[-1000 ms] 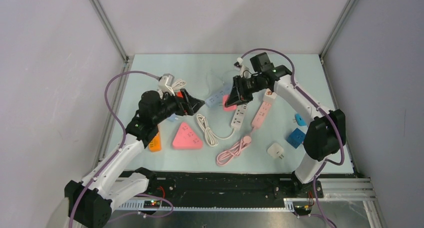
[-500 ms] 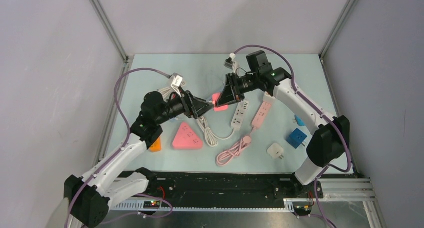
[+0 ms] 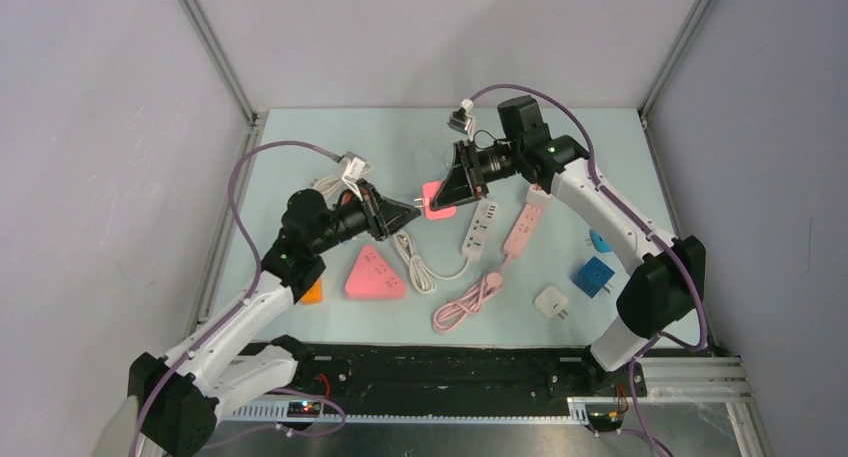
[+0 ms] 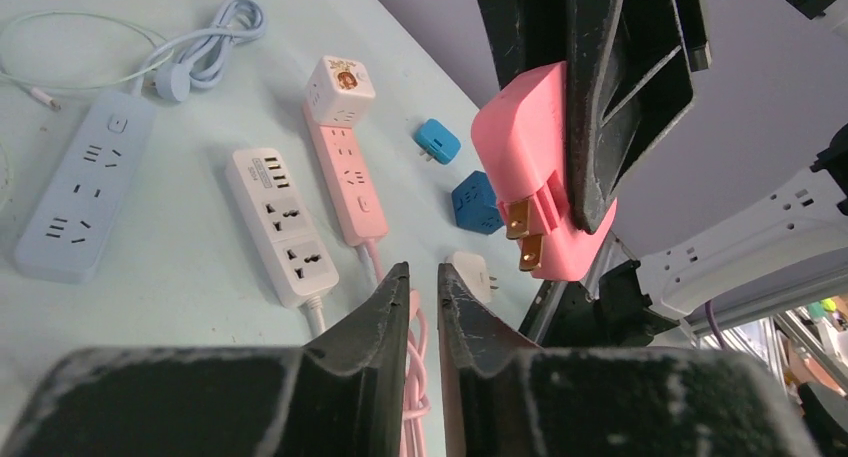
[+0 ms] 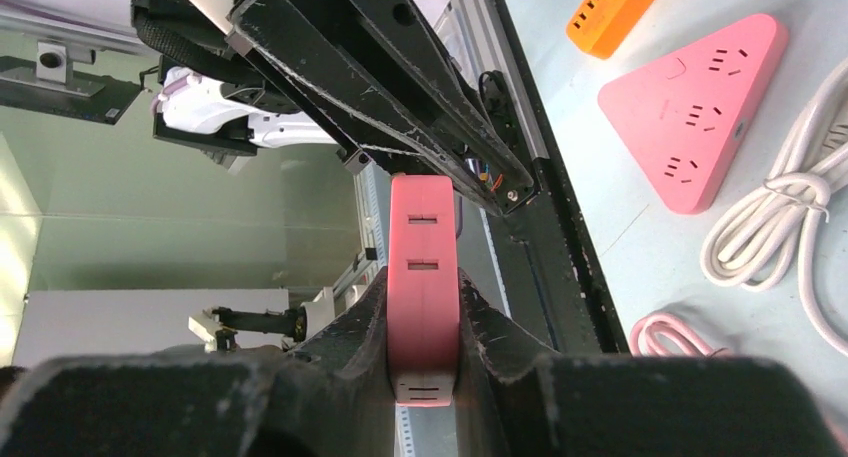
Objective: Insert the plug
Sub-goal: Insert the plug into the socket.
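Two tools: your right tool (image 5: 423, 282) clamps the pink plug adapter (image 5: 423, 227) midair; left tool (image 4: 422, 269) nearly closed, seemingly empty. Next, align its prongs (image 4: 522, 232) over the white power strip (image 4: 282, 225).

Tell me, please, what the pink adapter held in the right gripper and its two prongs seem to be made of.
Pink adapter: likely moulded plastic; smooth, with a soft sheen and rounded edges. Prongs: probably metal, perhaps brass; flat blades, shiny and copper-gold in colour.
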Motion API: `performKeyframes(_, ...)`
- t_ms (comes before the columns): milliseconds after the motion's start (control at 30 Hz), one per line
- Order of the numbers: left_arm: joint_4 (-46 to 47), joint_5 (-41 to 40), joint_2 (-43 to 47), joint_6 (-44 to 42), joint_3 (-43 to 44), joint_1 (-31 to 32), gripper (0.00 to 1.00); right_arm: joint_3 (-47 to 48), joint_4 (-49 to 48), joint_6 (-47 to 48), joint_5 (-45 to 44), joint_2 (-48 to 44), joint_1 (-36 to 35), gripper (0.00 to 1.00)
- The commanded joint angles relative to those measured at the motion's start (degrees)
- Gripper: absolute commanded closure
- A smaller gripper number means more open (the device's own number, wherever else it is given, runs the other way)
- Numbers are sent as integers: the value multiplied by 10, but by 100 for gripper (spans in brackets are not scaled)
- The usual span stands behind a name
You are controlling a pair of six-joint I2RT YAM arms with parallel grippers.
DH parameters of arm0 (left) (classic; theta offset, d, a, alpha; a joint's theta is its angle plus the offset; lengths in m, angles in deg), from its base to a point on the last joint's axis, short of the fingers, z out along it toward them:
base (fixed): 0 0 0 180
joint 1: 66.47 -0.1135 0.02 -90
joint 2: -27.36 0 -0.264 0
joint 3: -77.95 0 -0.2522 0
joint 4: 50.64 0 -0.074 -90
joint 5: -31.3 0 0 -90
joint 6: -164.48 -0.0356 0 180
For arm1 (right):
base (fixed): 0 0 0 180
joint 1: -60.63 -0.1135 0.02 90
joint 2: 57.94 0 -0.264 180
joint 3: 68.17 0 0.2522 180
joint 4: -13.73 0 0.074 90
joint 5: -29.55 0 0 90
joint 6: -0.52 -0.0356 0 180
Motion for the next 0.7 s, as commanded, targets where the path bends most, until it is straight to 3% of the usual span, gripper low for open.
performKeyframes(0,19,-8,21,-17,-4,1,80,3,-22,-5,29,-28,-3,100)
performKeyframes(267,23,7,63,-27,-15,-3,59,4,-3,12,20,-25,1,100)
performKeyframes(367,36,27,81,-31,-17,-5,39,4,12,24,16,-21,1,100)
performKeyframes(467,53,50,94,-31,-18,-5,25,6,15,29,16,-17,-3,100)
performKeyframes(567,59,39,88,-23,-12,-5,24,8,15,31,23,-16,-9,100)
performKeyframes(667,63,29,72,-9,-5,-4,33,8,13,34,29,-19,-15,100)
